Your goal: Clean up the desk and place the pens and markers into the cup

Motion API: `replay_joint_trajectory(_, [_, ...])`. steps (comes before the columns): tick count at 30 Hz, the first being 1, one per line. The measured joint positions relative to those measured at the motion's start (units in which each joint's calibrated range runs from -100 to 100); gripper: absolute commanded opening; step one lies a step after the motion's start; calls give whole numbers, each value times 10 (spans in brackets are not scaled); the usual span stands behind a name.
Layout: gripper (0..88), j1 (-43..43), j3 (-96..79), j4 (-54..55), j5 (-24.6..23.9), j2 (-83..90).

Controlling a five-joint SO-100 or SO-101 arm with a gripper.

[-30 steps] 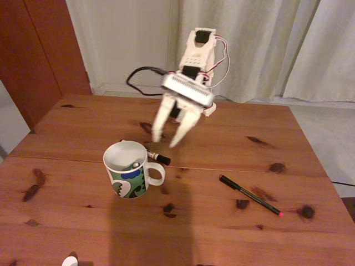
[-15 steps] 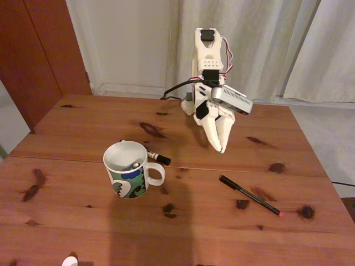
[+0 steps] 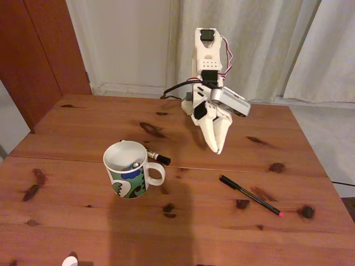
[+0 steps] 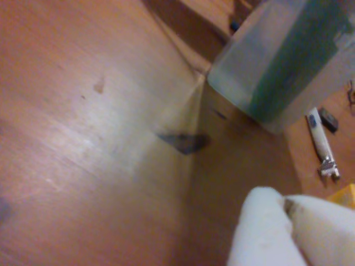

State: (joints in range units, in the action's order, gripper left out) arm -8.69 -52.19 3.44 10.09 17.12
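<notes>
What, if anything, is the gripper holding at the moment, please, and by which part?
Nothing: the gripper hangs above the desk with its fingers together and nothing between them.

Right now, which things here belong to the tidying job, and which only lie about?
For the job:
- cup
- black pen
- marker behind the cup
- desk
- gripper, fingers together

Lying about:
- small white object at the front edge
- curtain

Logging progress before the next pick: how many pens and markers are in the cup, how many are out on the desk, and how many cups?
In the cup: 1, a teal pen
On the desk: 2, a black-capped marker behind the cup and a black pen with a pink-red tip
Cups: 1
Total: 4 things
</notes>
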Motion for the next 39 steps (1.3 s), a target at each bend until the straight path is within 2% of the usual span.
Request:
replay_joint_trajectory(7, [8, 7, 3, 0, -26, 0])
replay_joint_trajectory(10, [8, 2, 42, -35, -21, -8])
replay_joint_trajectory(14, [8, -8, 127, -170, 5, -40])
replay_joint_trajectory(19, [8, -43, 223, -364, 8, -82])
replay_joint_trajectory(23, [8, -72, 262, -450, 8, -114])
replay_joint_trajectory(39, [8, -81, 332, -469, 11, -271])
